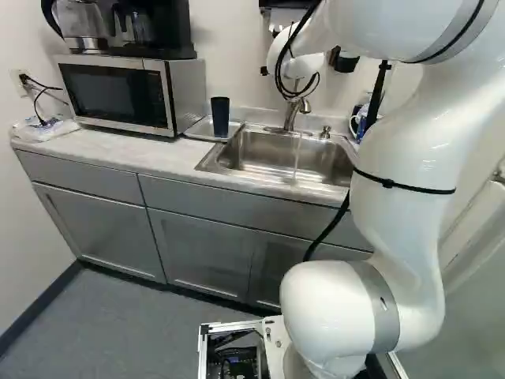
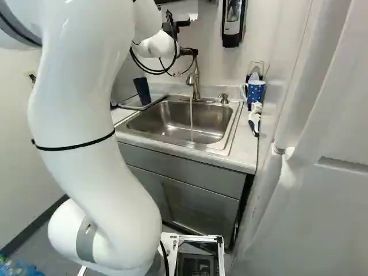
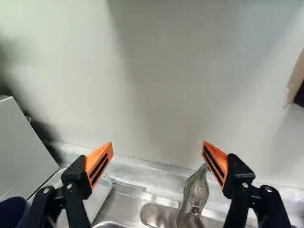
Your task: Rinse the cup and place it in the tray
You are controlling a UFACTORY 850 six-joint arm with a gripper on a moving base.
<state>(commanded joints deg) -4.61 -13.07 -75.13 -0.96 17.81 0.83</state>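
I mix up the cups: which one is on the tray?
The plain dark tumbler beside the microwave; the patterned blue mug stands across the sink from it.

Dark cups I see: one (image 1: pixel 220 117)
Trays: one (image 1: pixel 201 129)
Sinks: one (image 1: pixel 260 148)
Faucets: one (image 2: pixel 196 81)
Microwaves: one (image 1: pixel 118 95)
Mugs: one (image 2: pixel 256 91)
Dispensers: one (image 2: pixel 232 26)

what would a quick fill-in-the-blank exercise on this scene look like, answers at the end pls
The dark cup stands on the shallow, rimmed ____ between the microwave and the sink.
A stream of ____ falls from the faucet into the sink.
With its two pads wide apart, the claw is ____, not shut.
Those two pads are ____ in colour.

Missing words: tray; water; open; orange
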